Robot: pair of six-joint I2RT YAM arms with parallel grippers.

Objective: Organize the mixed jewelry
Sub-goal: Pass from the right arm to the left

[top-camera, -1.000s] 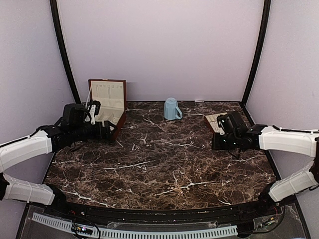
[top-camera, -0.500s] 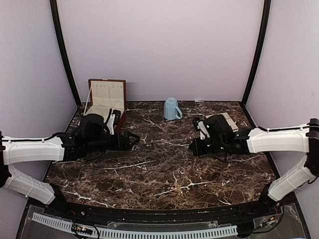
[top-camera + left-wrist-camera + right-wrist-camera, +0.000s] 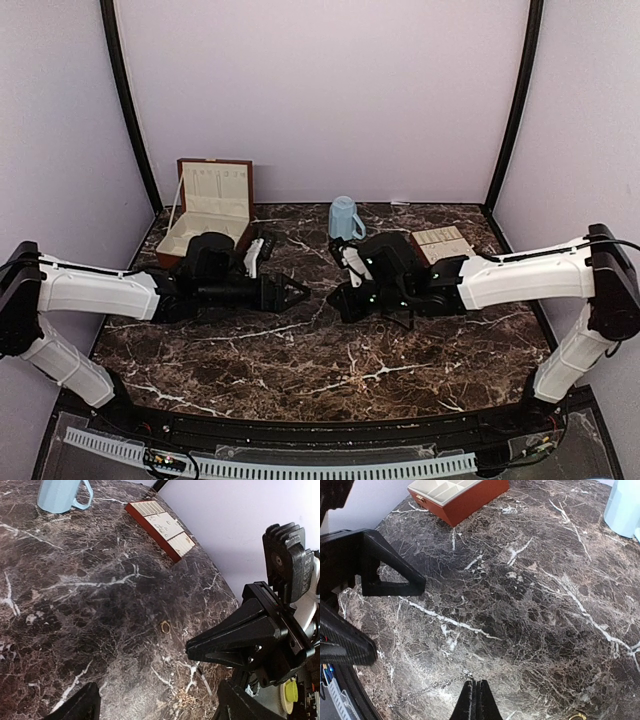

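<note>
Your left gripper (image 3: pixel 288 292) gapes wide, your right gripper (image 3: pixel 475 696) is clenched just beside the thin chain (image 3: pixel 427 688). So close together, they could collide or flick the ring (image 3: pixel 165 626) away.

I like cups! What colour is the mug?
The mug is light blue; top view shows it best.

On my dark marbled tabletop (image 3: pixel 330 350) I see a light-blue mug (image 3: pixel 345 218) standing near the back wall, an open reddish-brown wooden box (image 3: pixel 210 205) well left of the mug, and a flat cream-lined tray (image 3: pixel 443 243) near the mug's right.
</note>
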